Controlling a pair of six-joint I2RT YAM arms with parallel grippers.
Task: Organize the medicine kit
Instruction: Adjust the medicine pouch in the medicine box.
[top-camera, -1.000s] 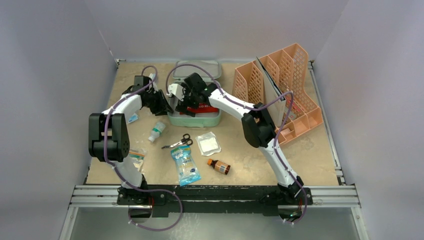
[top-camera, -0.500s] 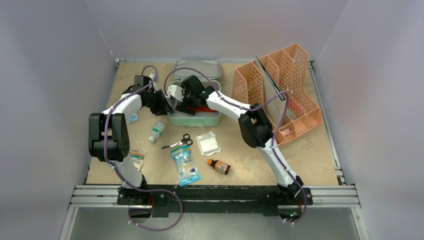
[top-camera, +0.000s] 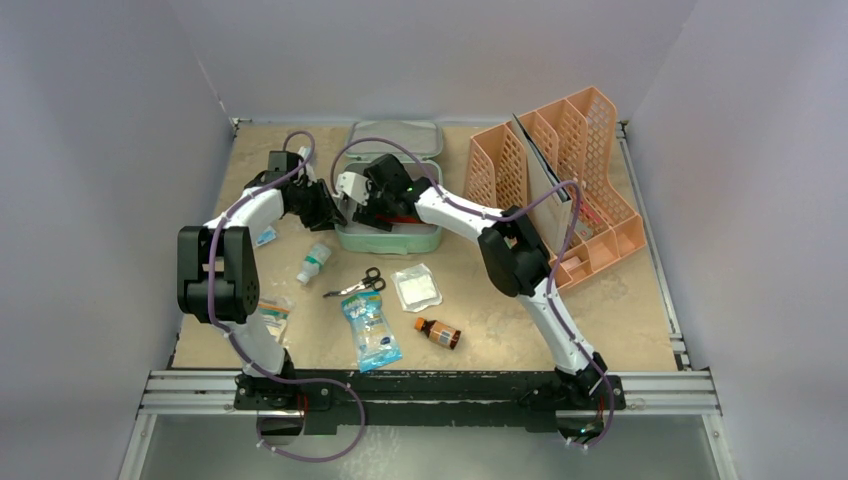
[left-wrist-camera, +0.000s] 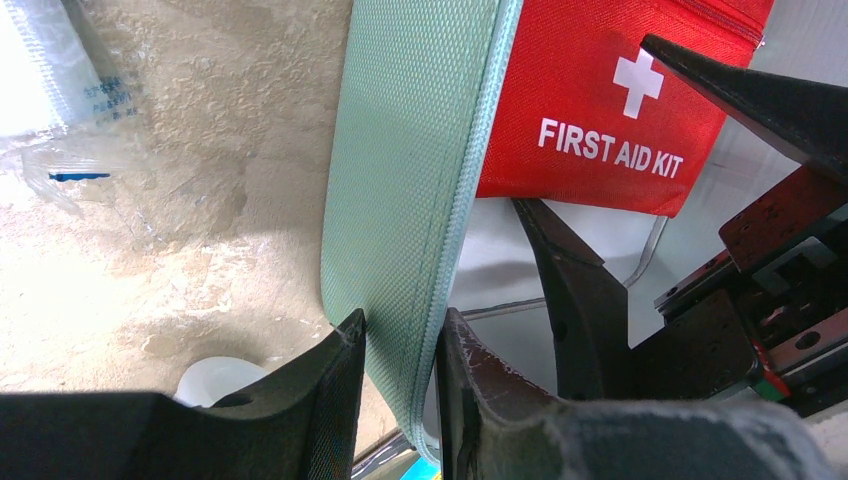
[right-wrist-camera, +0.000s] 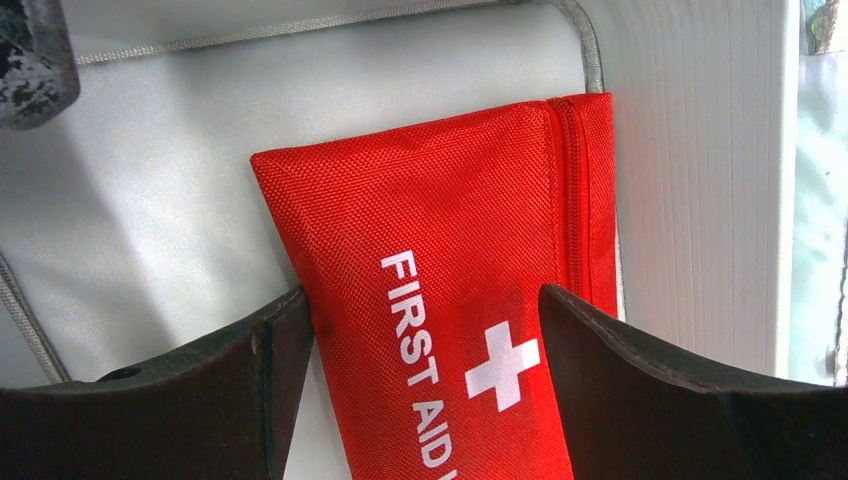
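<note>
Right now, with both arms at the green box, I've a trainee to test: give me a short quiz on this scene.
1. True or false: the left gripper pinches a wall of the medicine kit.
2. Where does the red pouch lie? A) in the peach rack B) inside the kit C) beside the scissors
3. Fill in: the right gripper stands ___ over the pouch.
Key: 1 true; 2 B; 3 open.
</note>
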